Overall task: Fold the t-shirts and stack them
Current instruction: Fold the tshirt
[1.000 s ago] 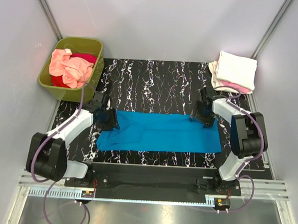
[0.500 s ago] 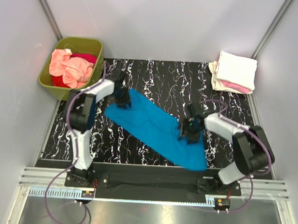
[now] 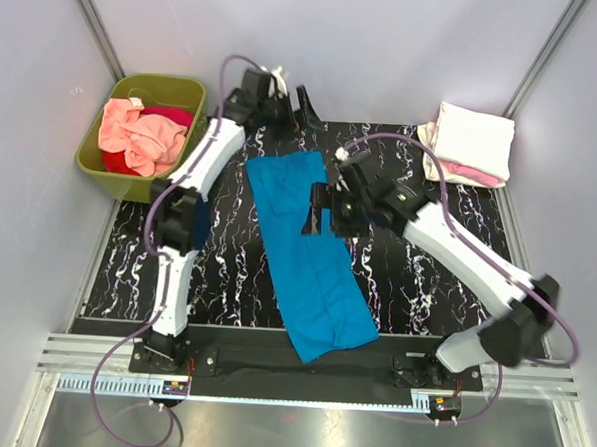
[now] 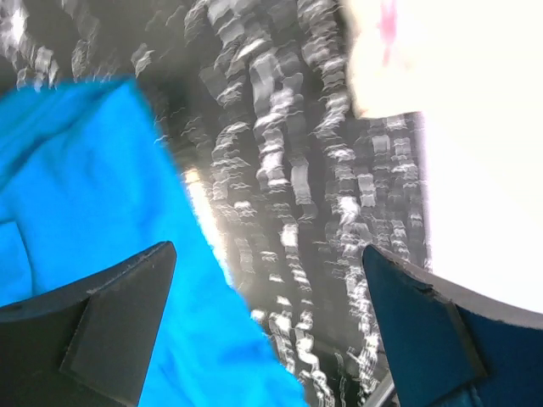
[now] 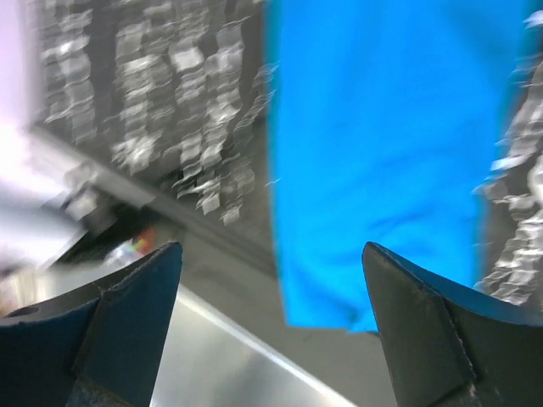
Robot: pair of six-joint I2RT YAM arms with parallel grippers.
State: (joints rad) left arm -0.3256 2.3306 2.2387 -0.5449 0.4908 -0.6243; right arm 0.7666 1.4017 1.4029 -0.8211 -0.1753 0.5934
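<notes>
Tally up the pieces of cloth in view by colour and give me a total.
Blue shirt: 1
Peach cloth: 1
Red cloth: 1
Cream-white folded bundle: 1
Pink cloth: 1
Total: 5

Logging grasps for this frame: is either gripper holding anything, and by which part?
Nothing is held. The left gripper and right gripper are both open; the blue t-shirt lies free on the table.
</notes>
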